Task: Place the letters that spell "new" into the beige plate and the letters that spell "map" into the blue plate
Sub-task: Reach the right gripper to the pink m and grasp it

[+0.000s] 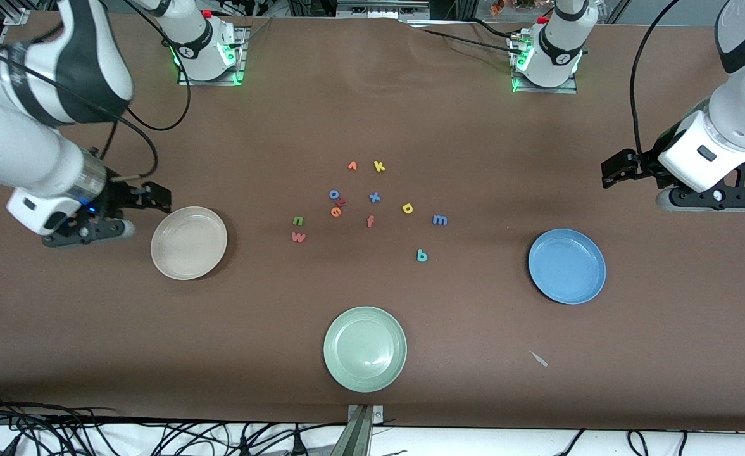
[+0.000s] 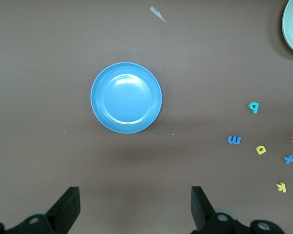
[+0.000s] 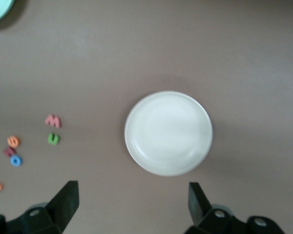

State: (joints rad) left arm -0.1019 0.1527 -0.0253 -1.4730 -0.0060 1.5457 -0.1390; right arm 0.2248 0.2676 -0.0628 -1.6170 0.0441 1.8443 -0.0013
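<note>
The beige plate (image 1: 188,242) (image 3: 168,132) lies empty toward the right arm's end. Beside it, over bare table, my right gripper (image 1: 154,197) (image 3: 132,202) hangs open. The blue plate (image 1: 566,266) (image 2: 126,97) lies empty toward the left arm's end, and my left gripper (image 1: 619,170) (image 2: 135,204) hangs open, holding nothing, over the table beside it. Mid-table lie the green n (image 1: 297,220) (image 3: 53,139), pinkish w (image 1: 298,237) (image 3: 52,121), orange e (image 1: 336,211) (image 3: 13,141), blue m (image 1: 439,220) (image 2: 234,140), yellow a (image 1: 407,208) (image 2: 261,149) and teal p (image 1: 421,255) (image 2: 254,107).
A pale green plate (image 1: 364,348) lies nearest the front camera. Among the letters are an orange v (image 1: 352,166), yellow k (image 1: 379,166), blue o (image 1: 333,194), blue x (image 1: 375,197) and pink f (image 1: 369,221). A pale scrap (image 1: 538,358) lies near the blue plate.
</note>
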